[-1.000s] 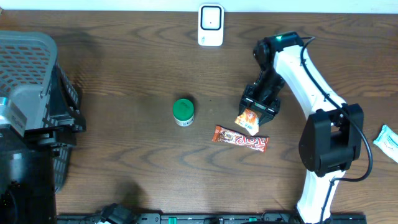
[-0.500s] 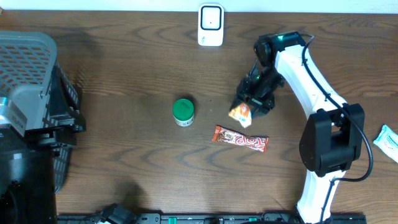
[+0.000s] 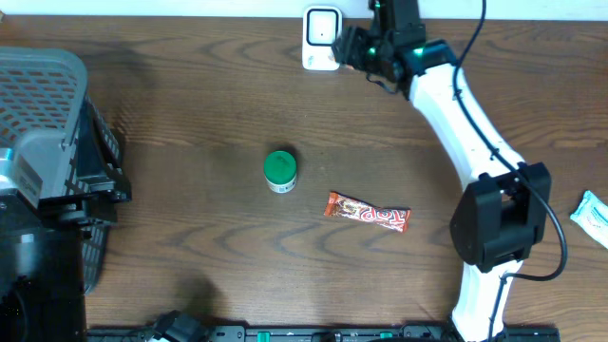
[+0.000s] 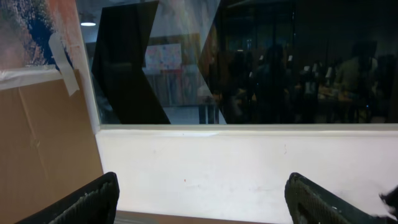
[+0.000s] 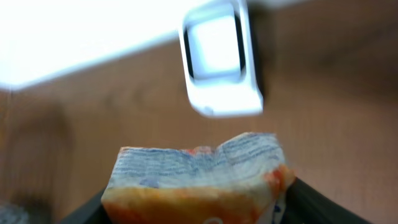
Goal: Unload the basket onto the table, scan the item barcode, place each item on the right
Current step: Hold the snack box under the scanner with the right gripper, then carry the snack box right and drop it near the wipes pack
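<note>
In the right wrist view an orange and white snack packet (image 5: 198,177) sits between the fingers of my right gripper (image 5: 199,204), which is opening. The packet's crinkled white end faces the white barcode scanner (image 5: 219,59) just ahead. From overhead, the right gripper (image 3: 365,47) hovers at the back of the table beside the scanner (image 3: 322,38), and the packet is hidden under the wrist. My left gripper (image 4: 199,205) is open with nothing between its fingers (image 4: 93,200), and it faces a white wall and a dark window.
A green-capped container (image 3: 279,170) stands mid-table. An orange-brown candy bar (image 3: 369,213) lies to its right. A grey basket (image 3: 43,85) fills the left side, and a white-blue packet (image 3: 591,209) lies at the right edge.
My right gripper lifted the orange packet off the table beside the candy bar and swung it back and left, up to the scanner. The left gripper has not moved.
</note>
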Available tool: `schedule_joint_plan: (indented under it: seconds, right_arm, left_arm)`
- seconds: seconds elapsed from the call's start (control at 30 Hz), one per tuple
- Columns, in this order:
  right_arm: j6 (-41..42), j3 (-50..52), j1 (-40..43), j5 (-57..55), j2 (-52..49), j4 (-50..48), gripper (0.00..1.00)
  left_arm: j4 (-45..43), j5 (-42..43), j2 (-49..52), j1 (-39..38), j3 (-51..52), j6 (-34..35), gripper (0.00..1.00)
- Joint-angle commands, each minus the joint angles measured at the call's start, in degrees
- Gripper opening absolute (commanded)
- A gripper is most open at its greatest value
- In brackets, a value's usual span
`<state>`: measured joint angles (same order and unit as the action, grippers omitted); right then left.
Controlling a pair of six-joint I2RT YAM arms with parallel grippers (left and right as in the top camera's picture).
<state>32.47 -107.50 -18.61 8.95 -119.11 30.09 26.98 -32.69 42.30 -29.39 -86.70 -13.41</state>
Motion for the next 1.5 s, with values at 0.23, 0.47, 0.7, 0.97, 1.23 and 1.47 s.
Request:
schedule_joint_plan:
  seconds: [0.23, 0.47, 0.7, 0.97, 1.23, 1.47]
  right_arm:
    - [-6.7, -1.0, -8.9, -30.5, -5.9, -24.5, 0.66]
    - [-7.9, -1.4, -7.5, -31.3, -13.2, -34.8, 0.64]
    - [-7.9, -5.8, -7.0, -30.0, -21.6, -37.4, 0.62]
    - [-9.6, -13.9, -6.6, -31.3, -24.0, -31.4, 0.63]
    - [-14.3, -29.5, -3.0, -39.9, -19.9, 7.5, 0.52]
    - [-7.0, -31.3, 5.9, -52.3, -15.4, 41.2, 0.58]
  left_arm:
    - [0.6, 0.3, -0.4, 0.2, 0.2, 0.6, 0.85]
    - [1.2, 0.3, -0.3, 0.2, 0.2, 0.6, 0.85]
    - [1.3, 0.3, 0.8, 0.2, 0.2, 0.6, 0.85]
    - [1.4, 0.3, 2.4, 0.2, 0.2, 0.6, 0.85]
    - [1.0, 0.3, 2.4, 0.2, 0.2, 0.6, 0.85]
    - [0.7, 0.3, 2.3, 0.2, 0.2, 0.6, 0.86]
